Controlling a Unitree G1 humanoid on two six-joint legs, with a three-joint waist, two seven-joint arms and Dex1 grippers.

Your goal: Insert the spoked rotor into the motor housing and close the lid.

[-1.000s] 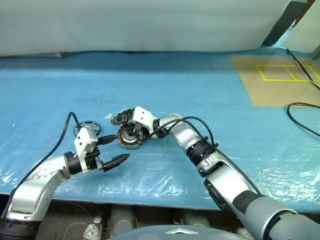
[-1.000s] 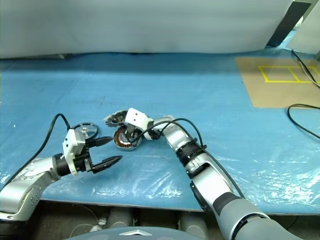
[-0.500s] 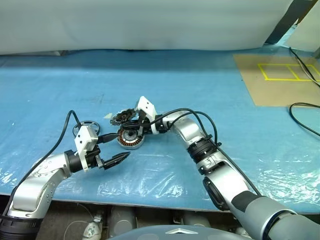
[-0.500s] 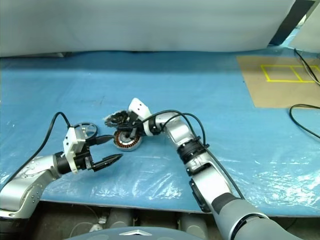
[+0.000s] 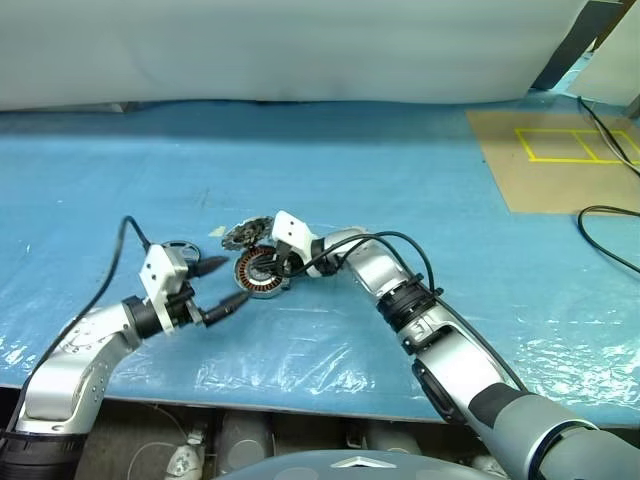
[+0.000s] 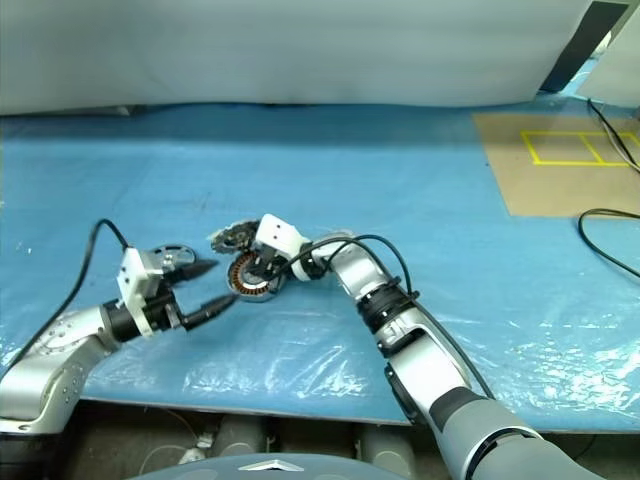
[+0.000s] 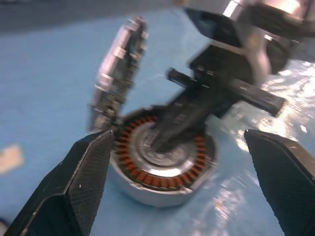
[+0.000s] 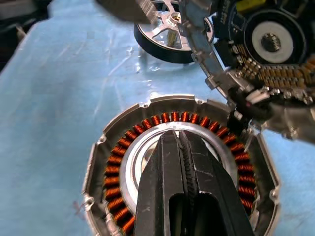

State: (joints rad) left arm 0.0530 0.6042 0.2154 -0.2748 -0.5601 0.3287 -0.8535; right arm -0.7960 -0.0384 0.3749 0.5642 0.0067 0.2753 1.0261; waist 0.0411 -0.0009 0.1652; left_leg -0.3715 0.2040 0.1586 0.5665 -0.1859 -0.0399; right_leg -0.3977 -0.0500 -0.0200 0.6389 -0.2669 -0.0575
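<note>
The motor housing (image 5: 262,273), a round silver puck with a ring of copper-orange windings, lies flat on the blue plastic-covered table (image 5: 400,180). The right gripper (image 8: 181,147) reaches into it, its two black fingers pressed together with nothing between them, tips resting in the housing's silvery centre. The lid (image 7: 118,59), a finned silver disc, stands tilted up at the housing's far rim, joined to it along one edge; its face is blurred in the left wrist view. The left gripper (image 5: 218,288) hovers just beside the housing on the robot's left side, jaws spread wide and empty, one finger to each side of the housing in its own wrist view. The spoked rotor (image 8: 170,35) lies flat on the table beyond the left gripper from the housing, partly hidden behind that gripper and cut off by the lid.
</note>
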